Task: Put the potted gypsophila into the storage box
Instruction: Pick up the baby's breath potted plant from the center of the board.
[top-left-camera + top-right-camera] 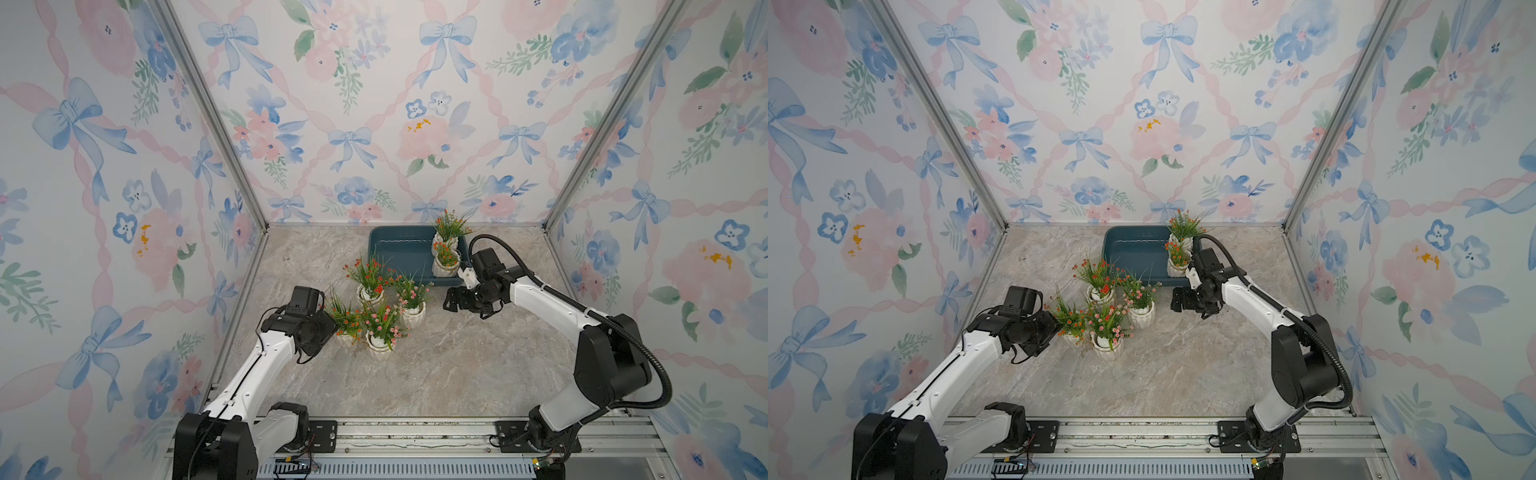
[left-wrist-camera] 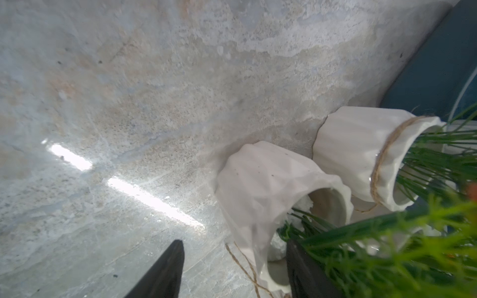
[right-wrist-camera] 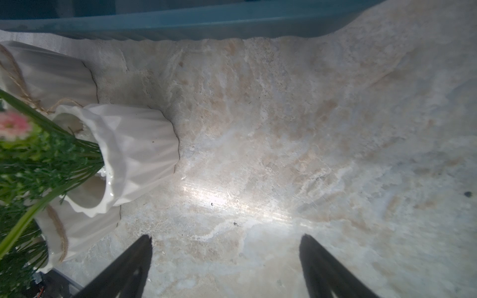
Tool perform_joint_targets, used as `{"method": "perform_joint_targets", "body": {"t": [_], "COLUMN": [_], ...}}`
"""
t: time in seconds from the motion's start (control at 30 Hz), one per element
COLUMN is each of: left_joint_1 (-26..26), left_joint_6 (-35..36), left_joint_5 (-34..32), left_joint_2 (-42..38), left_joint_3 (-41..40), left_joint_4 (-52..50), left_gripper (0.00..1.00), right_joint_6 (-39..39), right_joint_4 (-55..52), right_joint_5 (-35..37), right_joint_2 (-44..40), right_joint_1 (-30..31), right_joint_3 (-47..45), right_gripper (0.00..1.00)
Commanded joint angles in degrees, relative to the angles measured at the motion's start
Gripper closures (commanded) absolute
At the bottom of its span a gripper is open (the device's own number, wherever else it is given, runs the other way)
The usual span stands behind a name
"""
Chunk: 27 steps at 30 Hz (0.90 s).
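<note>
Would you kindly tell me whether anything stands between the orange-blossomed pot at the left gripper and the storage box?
Yes: the red-blossomed pot stands on the table between the orange-blossomed pot and the storage box. The pink-blossomed pot nearer the box stands beside that path.

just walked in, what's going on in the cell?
The two-arm robot is packing potted gypsophila into the teal storage box. Two pots stand at the box's right end. Four more pots sit clustered on the table. The left pincer is open at the rim of the orange-flowered pot on the cluster's left edge, not clamped. The right pincer is open and empty over bare table in front of the box.
</note>
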Motion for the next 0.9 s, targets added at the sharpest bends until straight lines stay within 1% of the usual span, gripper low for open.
{"method": "perform_joint_targets", "body": {"t": [0.0, 0.1, 0.3, 0.4, 0.6, 0.87], "left_joint_1": [-1.2, -2.1, -3.0, -3.6, -5.5, -7.2], "left_joint_6": [0.4, 0.5, 1.3, 1.4, 1.6, 2.1], "left_joint_5": [-2.1, -3.3, -5.6, -5.9, -7.7, -9.8], "left_joint_2": [1.3, 2.7, 5.1, 6.7, 9.7, 13.3], "left_joint_3": [1.5, 2.1, 4.1, 5.0, 6.5, 7.9], "left_joint_4": [0.2, 0.3, 0.3, 0.2, 0.3, 0.3], "left_gripper": [0.38, 0.39, 0.47, 0.49, 0.57, 0.62], "right_joint_6": [-1.0, -0.9, -0.8, -0.9, -1.0, -0.9], "right_joint_4": [-0.1, 0.0, 0.0, 0.1, -0.1, 0.0], "right_joint_5": [0.1, 0.1, 0.0, 0.0, 0.1, -0.2], "right_joint_2": [0.6, 0.7, 0.7, 0.7, 0.5, 0.8], "right_joint_1": [-0.6, -0.6, -0.6, -0.6, -0.7, -0.8], "right_joint_3": [-0.4, -0.4, -0.5, -0.5, -0.5, -0.5], "right_gripper": [0.09, 0.09, 0.09, 0.09, 0.09, 0.09]}}
